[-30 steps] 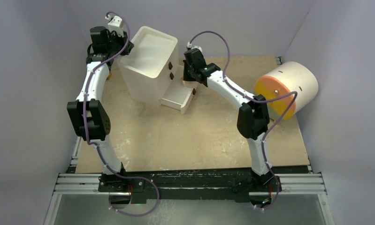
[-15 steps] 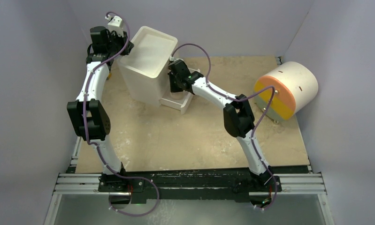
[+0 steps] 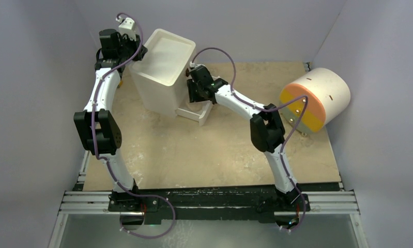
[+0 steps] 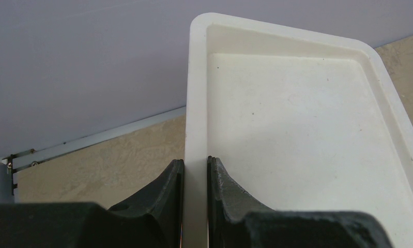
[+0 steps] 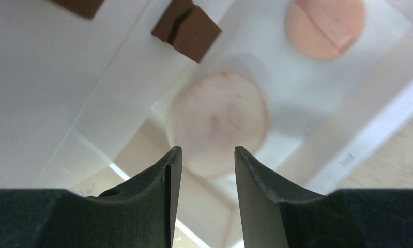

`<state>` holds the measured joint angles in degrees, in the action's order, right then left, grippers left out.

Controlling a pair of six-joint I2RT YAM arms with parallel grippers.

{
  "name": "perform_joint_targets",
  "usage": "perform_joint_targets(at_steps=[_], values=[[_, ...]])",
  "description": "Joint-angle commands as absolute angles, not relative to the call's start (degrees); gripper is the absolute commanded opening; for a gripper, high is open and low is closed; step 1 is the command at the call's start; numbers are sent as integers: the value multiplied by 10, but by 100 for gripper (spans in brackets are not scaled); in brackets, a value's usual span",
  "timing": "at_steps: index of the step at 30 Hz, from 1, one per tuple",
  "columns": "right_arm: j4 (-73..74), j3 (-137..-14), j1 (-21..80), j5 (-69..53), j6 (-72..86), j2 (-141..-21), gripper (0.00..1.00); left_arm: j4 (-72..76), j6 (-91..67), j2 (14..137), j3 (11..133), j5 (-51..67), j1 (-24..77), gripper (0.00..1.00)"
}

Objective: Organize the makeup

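Note:
A pale round pink compact [image 5: 217, 121] shows blurred just beyond my right gripper's tips, inside the cabinet's open bottom drawer [image 5: 372, 134]. A second, more orange-pink disc [image 5: 325, 26] lies farther in the drawer. My right gripper [image 5: 208, 150] is open and empty, and hovers over the drawer [image 3: 201, 114] by the cabinet's front [image 3: 194, 95]. My left gripper [image 4: 195, 163] is shut on the top rim of the white cabinet [image 4: 297, 129], midway along its left side. The cube box, packet and sticks are out of view.
The white cabinet [image 3: 163, 62] stands at the back left, with brown knobs [image 5: 186, 28] on its front. A large white cylinder with an orange-yellow face [image 3: 318, 95] lies at the right by the wall. Grey walls close in on three sides.
My right gripper moved down and slightly left over the open drawer, then edged back slightly. The left arm has not moved.

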<state>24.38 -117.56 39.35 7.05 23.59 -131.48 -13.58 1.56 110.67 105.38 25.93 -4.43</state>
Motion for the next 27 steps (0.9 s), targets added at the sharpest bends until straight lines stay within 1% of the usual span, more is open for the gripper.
perform_joint_targets(at_steps=[1,6,11,20,24,27], values=[[212,-1126,376,105,212,-1200,45,-273,12,1150,1021,278,-33,0],[173,-1043,340,116,212,-1121,46,-274,12,1150,1022,278,-33,0],[188,-998,298,126,223,-1099,47,-275,13,1149,1022,278,-33,0],[193,-979,268,127,239,-1163,46,-275,14,1150,1022,275,-33,0],[182,-1001,264,120,235,-1199,46,-275,13,1154,1024,278,-33,0],[183,-1044,265,103,232,-1240,46,-277,12,1157,1028,279,-33,0]])
